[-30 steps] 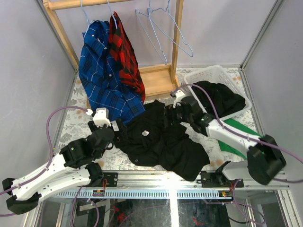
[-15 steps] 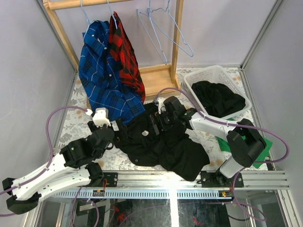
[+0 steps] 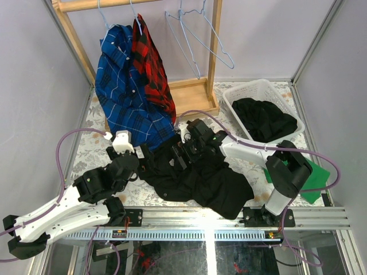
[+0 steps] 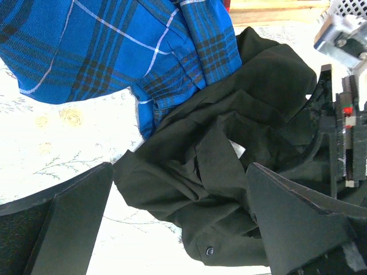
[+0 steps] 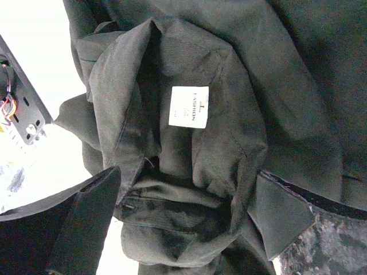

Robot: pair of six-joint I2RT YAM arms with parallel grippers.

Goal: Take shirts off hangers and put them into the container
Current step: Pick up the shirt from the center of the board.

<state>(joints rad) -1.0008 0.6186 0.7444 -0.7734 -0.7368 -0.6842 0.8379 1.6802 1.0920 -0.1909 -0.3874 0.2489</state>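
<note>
The crumpled black button-up shirt [image 3: 206, 180] covers the middle of the pale flower-patterned surface [image 3: 86, 143], which lies bare along its left side. The hanging blue plaid shirt [image 3: 129, 97] drapes down onto the black one's far edge, covering only the left part of that edge. The left pincer [image 3: 146, 157] and the right pincer [image 3: 179, 153], both spread wide, face each other close over the black shirt's collar, with little room between them. The wooden rack's flat base [image 3: 192, 97] fills the gap between the blue shirt and the white lattice-sided plastic basket [image 3: 243, 87]. A second black shirt [image 3: 266, 117] takes up most of the basket's inside.
</note>
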